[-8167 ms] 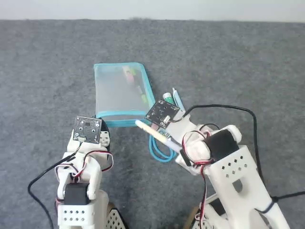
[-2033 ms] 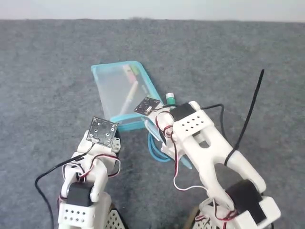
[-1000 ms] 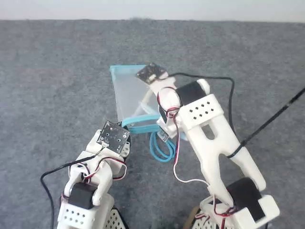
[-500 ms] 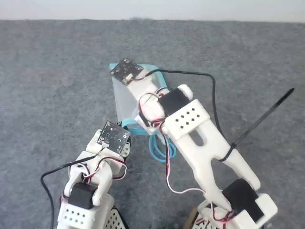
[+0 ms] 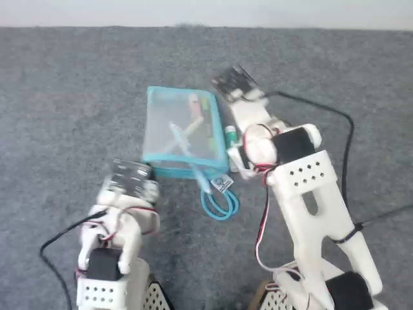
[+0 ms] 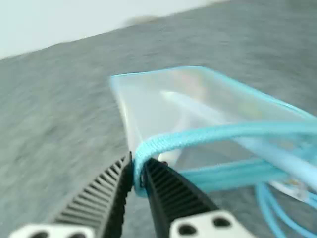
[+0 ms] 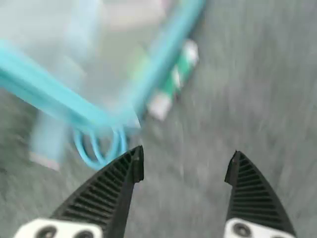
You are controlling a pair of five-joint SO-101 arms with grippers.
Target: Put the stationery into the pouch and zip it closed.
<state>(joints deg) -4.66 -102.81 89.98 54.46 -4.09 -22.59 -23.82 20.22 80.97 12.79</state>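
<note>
Translucent pouch point(image 5: 184, 132) with turquoise trim, its near edge lifted, at the centre of the high view on a grey felt worktop point(image 5: 77, 97); coloured stationery point(image 5: 193, 123) shows through it. A green-and-white stick point(image 5: 230, 137) lies just beside its right edge. Below it are a turquoise cord loop point(image 5: 219, 203) and a white tag point(image 5: 221, 183), print illegible. Left hand point(image 6: 138, 167) pinches the pouch's trim; right hand point(image 7: 187, 153) is spread wide, holding nothing

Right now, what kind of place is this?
Probably a robot practice bench: a table under grey carpet, a small white left arm and right arm with bare wires, and one clear pouch laid out.
</note>
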